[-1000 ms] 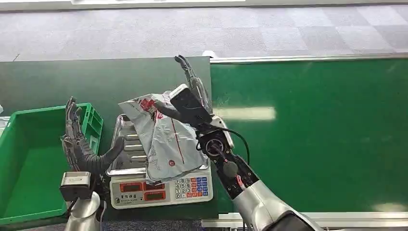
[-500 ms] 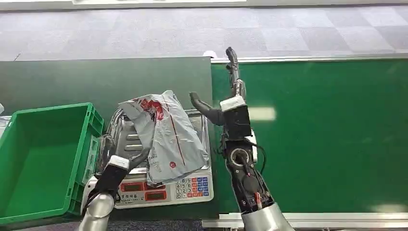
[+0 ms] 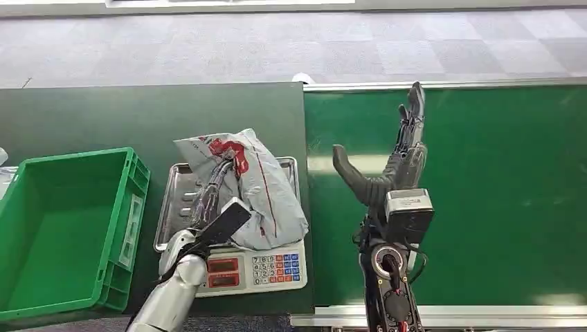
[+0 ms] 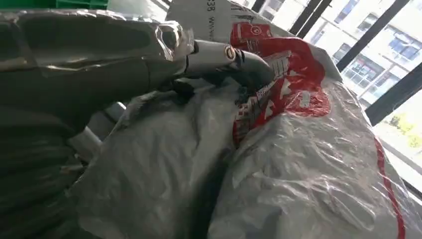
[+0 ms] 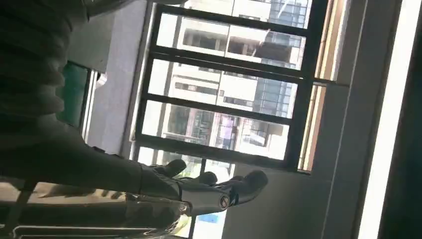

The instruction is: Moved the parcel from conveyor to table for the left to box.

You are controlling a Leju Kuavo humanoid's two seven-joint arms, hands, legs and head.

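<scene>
The parcel (image 3: 259, 190), a grey plastic mailer with red print, lies crumpled on the steel tray (image 3: 174, 204) of a weighing scale (image 3: 239, 271). My left hand (image 3: 213, 197) reaches over the tray, its fingers (image 3: 216, 178) stretched along the parcel's left side and touching it. Close up in the left wrist view, the fingers (image 4: 221, 54) lie against the parcel (image 4: 298, 164) without wrapping it. My right hand (image 3: 391, 166) stands apart over the green conveyor belt (image 3: 484, 194), to the right of the scale, fingers spread and holding nothing. The right wrist view shows this hand (image 5: 199, 191) empty.
A green plastic crate (image 3: 62, 221) stands left of the scale on the dark green table (image 3: 104, 117). The conveyor's metal rail (image 3: 443, 84) runs along the far side, with grey floor beyond.
My right hand has swung right over the belt. My left hand has moved from beside the crate onto the parcel's left side.
</scene>
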